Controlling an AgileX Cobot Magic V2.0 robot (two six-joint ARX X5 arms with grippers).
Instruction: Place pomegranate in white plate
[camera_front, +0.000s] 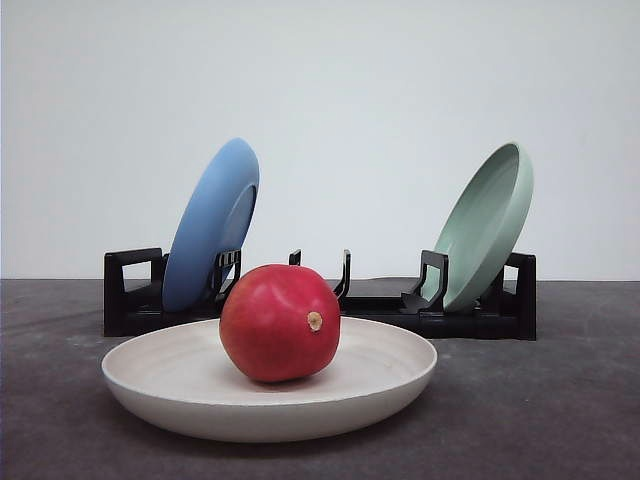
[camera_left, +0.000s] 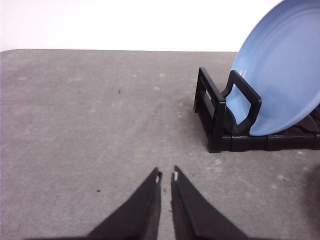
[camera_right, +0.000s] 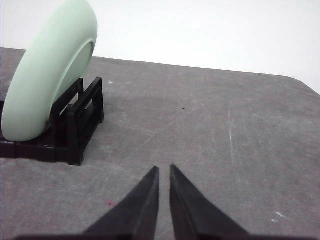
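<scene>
You have one pomegranate (camera_front: 279, 322) lying in one white plate (camera_front: 160, 385), near centre. Behind stands one rack (camera_front: 130, 300) with two tilted plates: blue (camera_front: 208, 228) left, green (camera_front: 487, 225) right. Your two grippers, left (camera_left: 166, 175) and right (camera_right: 163, 169), are nearly closed, empty.

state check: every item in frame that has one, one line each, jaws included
Glossy red round pomegranate: resting in the white plate, tan nub facing the camera.
Round shallow cream-white plate: flat on the table, holding the fruit.
Blue round plate: on edge in the rack, leaning.
Pale green round plate: on edge in the rack, leaning.
Black slotted plastic rack: on the table, middle slots free.
Left gripper: jaws nearly closed, empty.
Right gripper: jaws nearly closed, empty.
</scene>
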